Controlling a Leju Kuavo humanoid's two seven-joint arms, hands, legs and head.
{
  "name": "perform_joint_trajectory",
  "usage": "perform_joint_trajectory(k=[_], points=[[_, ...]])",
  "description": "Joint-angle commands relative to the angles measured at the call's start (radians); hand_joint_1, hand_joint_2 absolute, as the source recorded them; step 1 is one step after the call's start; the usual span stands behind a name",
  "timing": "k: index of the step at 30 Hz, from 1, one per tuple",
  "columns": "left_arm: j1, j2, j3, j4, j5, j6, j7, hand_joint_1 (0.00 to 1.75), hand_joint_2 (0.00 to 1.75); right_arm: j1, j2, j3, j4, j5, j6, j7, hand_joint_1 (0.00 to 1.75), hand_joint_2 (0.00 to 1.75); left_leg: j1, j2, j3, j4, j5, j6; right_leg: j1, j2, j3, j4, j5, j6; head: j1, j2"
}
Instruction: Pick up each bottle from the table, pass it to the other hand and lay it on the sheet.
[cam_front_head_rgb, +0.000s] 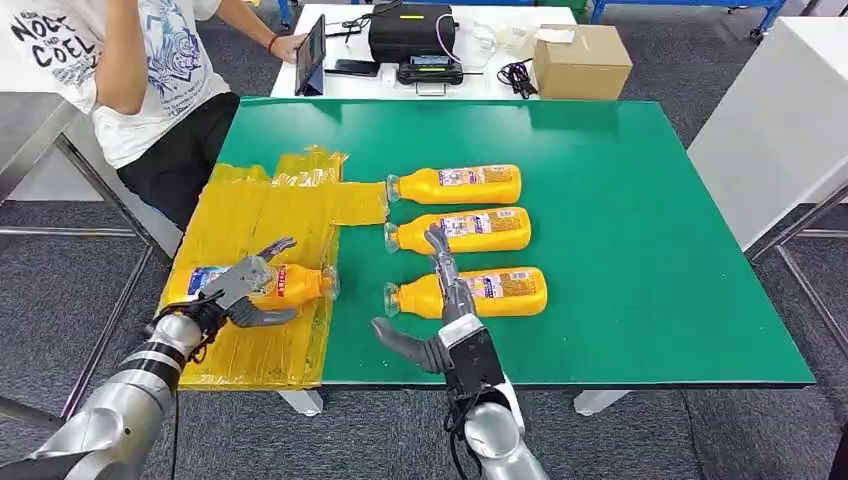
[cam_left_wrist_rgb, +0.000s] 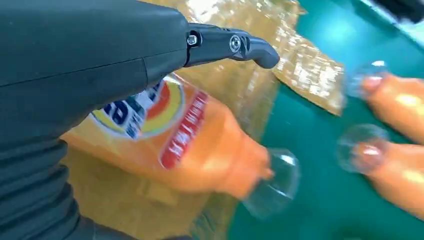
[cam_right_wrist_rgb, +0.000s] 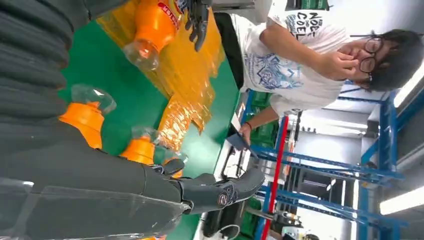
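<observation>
An orange bottle (cam_front_head_rgb: 295, 283) (cam_left_wrist_rgb: 180, 135) lies on its side on the yellow sheet (cam_front_head_rgb: 260, 215), cap toward the green table (cam_front_head_rgb: 640, 220). My left hand (cam_front_head_rgb: 240, 292) (cam_left_wrist_rgb: 100, 60) hovers over its label end with fingers spread above and below it, not wrapped around it. Three more orange bottles lie in a row on the green: far (cam_front_head_rgb: 455, 184), middle (cam_front_head_rgb: 460, 231) and near (cam_front_head_rgb: 470, 293). My right hand (cam_front_head_rgb: 455, 330) (cam_right_wrist_rgb: 150, 185) is spread open at the near bottle, fingers stretched over its middle and thumb out to the side.
A person (cam_front_head_rgb: 130, 60) sits at the back left beside the sheet. Behind the green table a white table carries a cardboard box (cam_front_head_rgb: 580, 60), a black device (cam_front_head_rgb: 410, 35) and a tablet. Another white table (cam_front_head_rgb: 790, 130) stands to the right.
</observation>
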Motion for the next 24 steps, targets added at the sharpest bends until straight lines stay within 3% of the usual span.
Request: perform_joint_trajectory(k=[1, 4, 9, 19, 22, 24], points=[[0.131, -0.068, 0.092, -0.099, 0.348, -0.093, -0.130, 0.00, 0.00, -0.110, -0.071, 0.044, 0.199, 0.230, -0.124, 0.086, 0.00, 1.75, 0.000, 0.005, 0.004, -0.003, 0.000, -0.001, 0.000, 0.004, 0.002, -0.003, 0.001, -0.001, 0.000, 0.000], [0.131, -0.103, 0.126, -0.138, 0.463, -0.032, -0.119, 0.00, 0.00, -0.180, -0.110, 0.043, 0.303, 0.401, -0.164, 0.191, 0.00, 1.75, 0.001, 0.002, 0.000, -0.001, 0.001, 0.000, 0.001, 0.001, -0.001, -0.002, 0.001, -0.001, 0.000, 0.000], [0.125, -0.119, 0.154, -0.150, 0.624, 0.004, -0.118, 0.00, 0.00, -0.269, -0.134, 0.055, 0.455, 0.575, -0.122, 0.313, 0.00, 1.75, 0.001, 0.004, -0.004, -0.001, 0.001, 0.000, 0.001, 0.003, -0.005, -0.002, 0.002, -0.001, 0.000, 0.000], [0.124, -0.121, 0.158, -0.157, 0.640, 0.017, -0.119, 0.00, 0.00, -0.280, -0.132, 0.058, 0.473, 0.595, -0.122, 0.325, 0.00, 1.75, 0.001, 0.003, -0.010, 0.001, 0.000, 0.000, 0.002, 0.001, -0.010, -0.001, 0.001, -0.001, 0.000, 0.000], [0.132, -0.135, 0.159, -0.216, 0.616, 0.262, -0.176, 0.00, 0.00, -0.329, -0.167, 0.093, 0.508, 0.680, -0.090, 0.406, 0.00, 1.75, 0.001, 0.003, -0.012, 0.001, 0.000, 0.000, 0.001, 0.001, -0.013, 0.000, 0.001, 0.000, 0.000, 0.000], [0.139, -0.141, 0.184, -0.249, 0.643, 0.326, -0.176, 0.00, 0.00, -0.366, -0.190, 0.099, 0.530, 0.696, -0.058, 0.417, 0.00, 1.75, 0.001, 0.004, -0.012, 0.002, 0.000, 0.000, 0.002, 0.001, -0.012, 0.000, 0.001, -0.001, 0.000, 0.000]])
